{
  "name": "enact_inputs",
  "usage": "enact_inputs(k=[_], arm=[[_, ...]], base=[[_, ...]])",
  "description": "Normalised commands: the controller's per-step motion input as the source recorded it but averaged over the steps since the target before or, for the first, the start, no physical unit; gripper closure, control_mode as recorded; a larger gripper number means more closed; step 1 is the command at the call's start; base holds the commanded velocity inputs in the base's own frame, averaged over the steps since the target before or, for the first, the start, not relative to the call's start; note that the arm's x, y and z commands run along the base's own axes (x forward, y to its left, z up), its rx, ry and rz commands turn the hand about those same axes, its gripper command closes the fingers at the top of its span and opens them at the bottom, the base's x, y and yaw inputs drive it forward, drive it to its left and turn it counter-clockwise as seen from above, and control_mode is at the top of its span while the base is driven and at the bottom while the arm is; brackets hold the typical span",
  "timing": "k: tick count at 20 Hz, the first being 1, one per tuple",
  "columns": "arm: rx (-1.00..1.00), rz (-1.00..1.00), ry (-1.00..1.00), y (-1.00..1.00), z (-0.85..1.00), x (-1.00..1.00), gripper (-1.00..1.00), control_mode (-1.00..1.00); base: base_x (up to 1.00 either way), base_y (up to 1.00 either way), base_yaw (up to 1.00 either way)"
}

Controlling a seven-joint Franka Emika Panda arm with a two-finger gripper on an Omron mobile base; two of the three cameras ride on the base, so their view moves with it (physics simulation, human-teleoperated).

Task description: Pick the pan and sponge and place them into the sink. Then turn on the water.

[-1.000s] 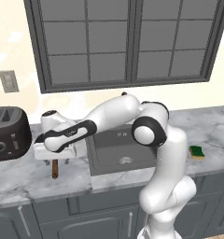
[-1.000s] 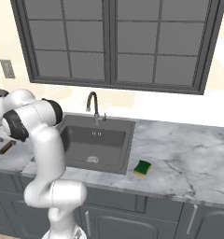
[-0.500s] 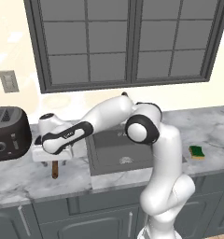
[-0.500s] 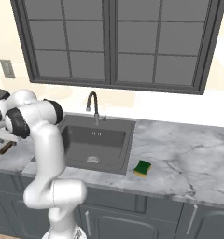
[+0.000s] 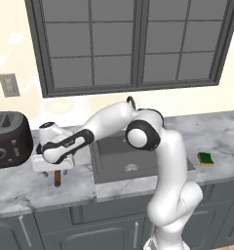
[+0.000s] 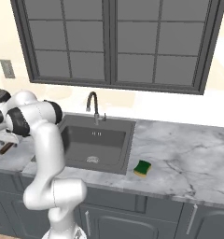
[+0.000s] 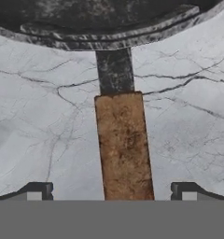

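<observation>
At the far left of the marble counter [image 5: 21,188] stands a black toaster [image 5: 9,139], which is not part of the task. Just to its right lies the round, shallow black frying pan with a straight brown wooden handle [image 7: 124,144]. In the left base view the white hand covers most of it, and only the end of the handle shows below the hand.

The two-finger gripper [image 7: 113,190] hangs above this handle with its jaws spread wide and nothing between them. In the hand view the dark fingertips [image 7: 37,190] stand on either side of the wood, well apart from it.

I judge the pan to be stiff and rather heavy on the bowl side, so it may tip when lifted by the handle. The wood looks rough, so it should not slip. A grip close to the dark neck seems safest.

Further right is the dark grey rectangular recessed sink [image 5: 109,158], with no water running. Beyond it lies the small yellow sponge with a green layer [image 5: 205,158], light and soft, easy to squeeze.
</observation>
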Motion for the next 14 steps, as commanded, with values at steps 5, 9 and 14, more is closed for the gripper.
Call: enact_inputs(k=[5,9,14], arm=[[0.0,0.01,0.0,0.07,-0.21,0.04,1.0,-1.0],[0.0,0.0,0.0,0.05,-0.18,0.03,1.0,-1.0],[0.01,-0.01,0.0,-0.02,0.04,-0.03,1.0,-1.0]], base=[[0.0,0.0,0.0],[0.0,0.0,0.0],[0.0,0.0,0.0]])
